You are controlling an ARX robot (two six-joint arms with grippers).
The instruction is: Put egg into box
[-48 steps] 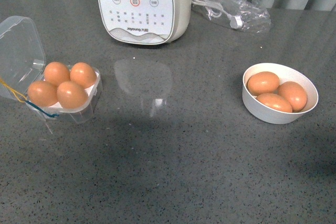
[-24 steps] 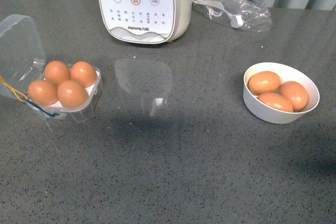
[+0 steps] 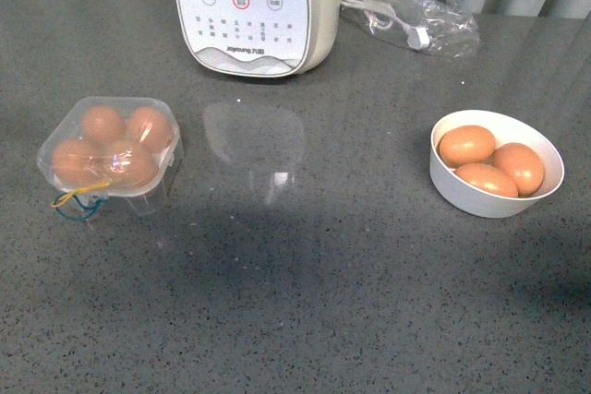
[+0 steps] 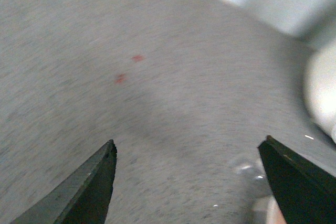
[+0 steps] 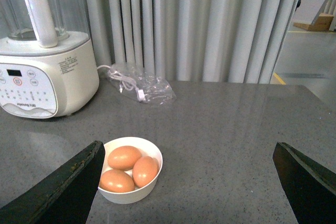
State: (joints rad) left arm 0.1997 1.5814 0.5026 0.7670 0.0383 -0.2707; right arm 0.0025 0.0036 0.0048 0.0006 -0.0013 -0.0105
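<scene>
The clear plastic box point(image 3: 109, 151) stands at the left of the grey table with its lid down over several orange-brown eggs point(image 3: 103, 125); yellow and blue strings point(image 3: 80, 200) hang at its front edge. Three more eggs point(image 3: 466, 146) lie in the round white bowl point(image 3: 496, 198) at the right, also seen in the right wrist view point(image 5: 124, 157). Neither gripper shows in the front view. My left gripper point(image 4: 189, 153) is open and empty above bare table; that view is blurred. My right gripper point(image 5: 189, 169) is open and empty, high above the table in front of the bowl point(image 5: 126, 195).
A white cooker point(image 3: 251, 8) with a button panel stands at the back centre, also in the right wrist view point(image 5: 42, 80). A clear bag with a white cable point(image 3: 411, 16) lies at the back right. Grey curtains point(image 5: 199, 24) hang behind the table.
The box's lid, open and leaning back to the left before, now lies shut over the eggs. The strings have shifted to the front edge. The bowl has not moved.
</scene>
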